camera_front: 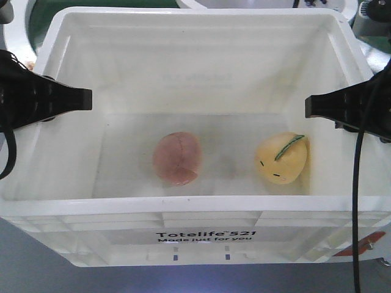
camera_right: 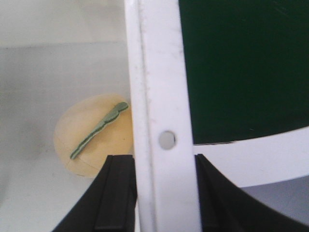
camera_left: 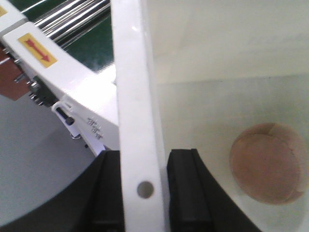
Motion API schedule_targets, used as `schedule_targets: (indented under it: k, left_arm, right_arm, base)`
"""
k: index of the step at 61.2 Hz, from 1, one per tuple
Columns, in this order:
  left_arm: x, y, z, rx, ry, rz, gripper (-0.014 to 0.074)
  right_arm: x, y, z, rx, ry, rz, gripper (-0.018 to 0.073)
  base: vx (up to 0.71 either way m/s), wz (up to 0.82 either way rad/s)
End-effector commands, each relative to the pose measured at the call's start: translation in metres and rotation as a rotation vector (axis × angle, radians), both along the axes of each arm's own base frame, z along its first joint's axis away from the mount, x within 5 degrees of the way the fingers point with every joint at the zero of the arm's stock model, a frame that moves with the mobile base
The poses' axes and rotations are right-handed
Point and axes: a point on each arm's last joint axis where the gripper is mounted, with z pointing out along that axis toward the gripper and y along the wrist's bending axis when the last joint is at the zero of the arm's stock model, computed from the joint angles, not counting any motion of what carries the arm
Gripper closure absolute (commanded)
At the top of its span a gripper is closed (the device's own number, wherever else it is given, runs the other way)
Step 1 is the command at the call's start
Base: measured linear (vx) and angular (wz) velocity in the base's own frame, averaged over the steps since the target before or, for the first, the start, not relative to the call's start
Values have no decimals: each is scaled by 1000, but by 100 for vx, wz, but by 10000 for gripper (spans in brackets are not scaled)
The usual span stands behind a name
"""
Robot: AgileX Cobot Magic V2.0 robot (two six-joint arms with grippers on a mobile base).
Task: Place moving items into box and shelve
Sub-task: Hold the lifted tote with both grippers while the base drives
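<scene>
Dark green surface [camera_right: 241, 67] with a white border lies beyond the box [camera_front: 195, 210], whose printed front wall fills the lower frame. Both toys lie inside on its floor: the pink ball [camera_front: 177, 159] near the centre and the yellow fruit [camera_front: 282, 159] at lower right, near the right wall, the two well apart. The left hand [camera_front: 79, 99] is clamped on the left rim and the right hand [camera_front: 314, 107] on the right rim. Each wrist view shows black fingers pressed against both sides of the white wall. Packing looks done, so shelving is the step in hand. The next move calls for an even lift from both sides, keeping the box level so neither grip slips.
</scene>
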Motion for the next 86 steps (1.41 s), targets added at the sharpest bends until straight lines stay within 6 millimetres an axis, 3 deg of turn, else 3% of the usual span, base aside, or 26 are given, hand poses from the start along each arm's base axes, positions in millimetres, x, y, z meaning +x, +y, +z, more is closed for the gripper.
schedule_targets:
  k: [1,86]
  left_arm:
    - [-3,0,29,-66,-181,-63,446]
    - [-3,0,29,-67,-181,-63,446]
  right_arm:
    - [2,-5,23,13,-161,18,407]
    - [2,-5,23,13,-161,18,407]
  base:
    - [-8,47]
    - [-8,51]
